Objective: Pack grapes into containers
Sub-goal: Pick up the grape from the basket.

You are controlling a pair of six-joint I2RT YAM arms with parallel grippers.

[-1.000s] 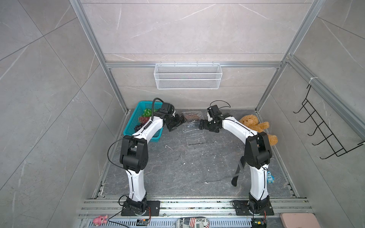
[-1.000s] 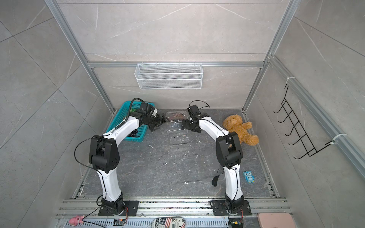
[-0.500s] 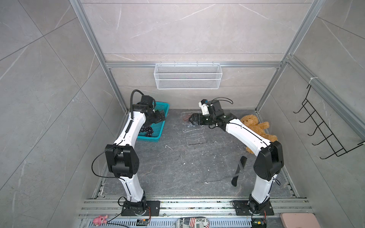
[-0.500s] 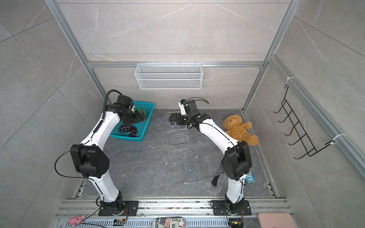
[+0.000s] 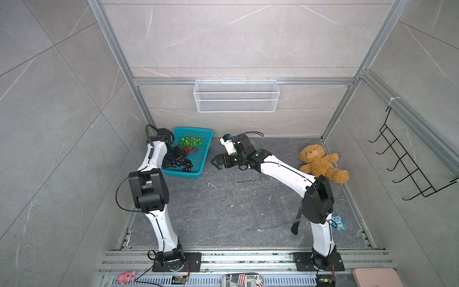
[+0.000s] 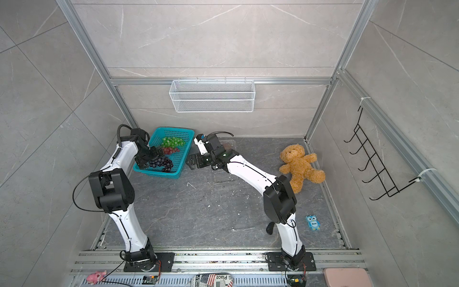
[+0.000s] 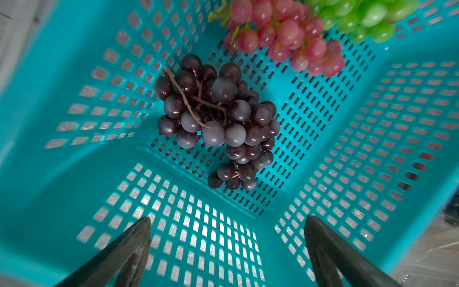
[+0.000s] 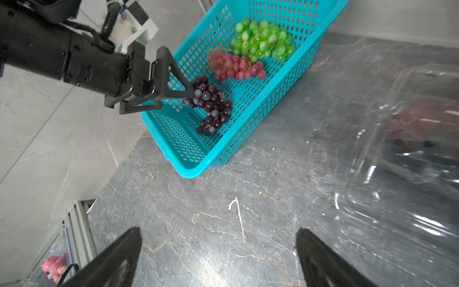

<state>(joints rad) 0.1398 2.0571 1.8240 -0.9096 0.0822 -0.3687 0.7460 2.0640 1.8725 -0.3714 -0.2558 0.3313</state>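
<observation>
We found the left gripper [image 7: 227,220] empty, its jaws spread wide, hanging over the teal basket [image 7: 74,62] at the end nearest the robot's bases. The dark purple bunch [image 7: 218,119] lay on the basket's floor just beyond the jaws and clear of them in the left wrist view. Deeper in the basket, toward its far end, lay the red bunch [image 7: 285,34], and past it the green bunch [image 7: 360,17]. The right gripper [image 8: 218,230] was also wide open and held nothing. It hovered outside the basket, off the long wall away from the left arm, above the grey slab [image 8: 198,211]. Farther from the basket on that same side sat a clear clamshell container [image 8: 409,149]. A reddish blur showed through it, which we could not identify.

We judged the step in hand to be the reach for a bunch, with none of these three packed yet. The next move would call for lowering the jaws astride the dark bunch, closing gently near its head, then carrying it out to the clamshell.

The bunch's long axis ran slantwise across the basket's width. Its broad head lay by the wall on the left arm's side with the brown stem [image 7: 188,104] uppermost, and its thin tail tapered roughly toward the opposite long wall.
</observation>
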